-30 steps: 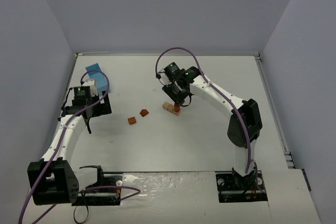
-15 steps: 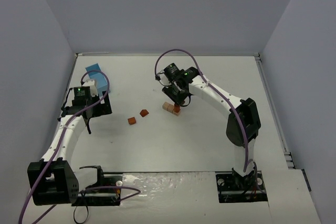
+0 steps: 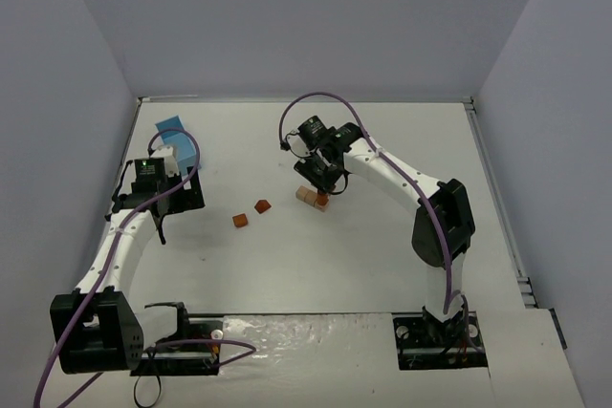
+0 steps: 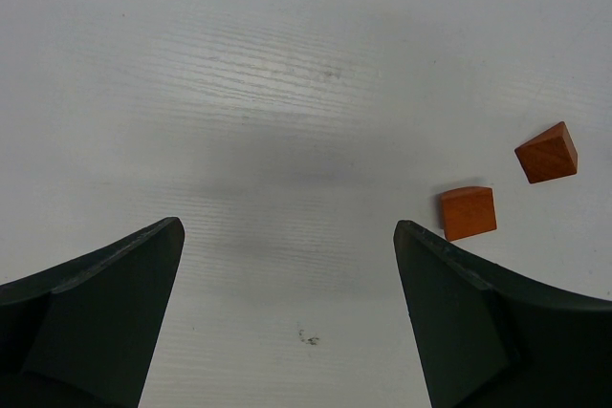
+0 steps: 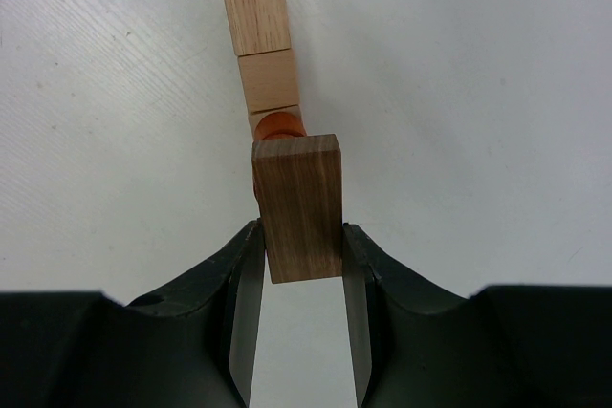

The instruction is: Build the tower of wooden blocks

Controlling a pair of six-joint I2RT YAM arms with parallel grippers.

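So a brown block [image 5: 298,205] is clamped in the right gripper [image 5: 301,231], right by the tan blocks [image 5: 260,50]; the left gripper [image 4: 287,228] is spread wide, with two reddish blocks [image 4: 468,212] seen on its right.

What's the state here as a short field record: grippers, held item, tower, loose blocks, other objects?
left gripper: jaws open, empty
right gripper: jaws shut on brown block
brown block: upright, over the row's end; contact unclear
tan blocks: in a row on the table, orange piece at the gripper's end
loose blocks: two reddish, apart, second at
box: light blue, far left
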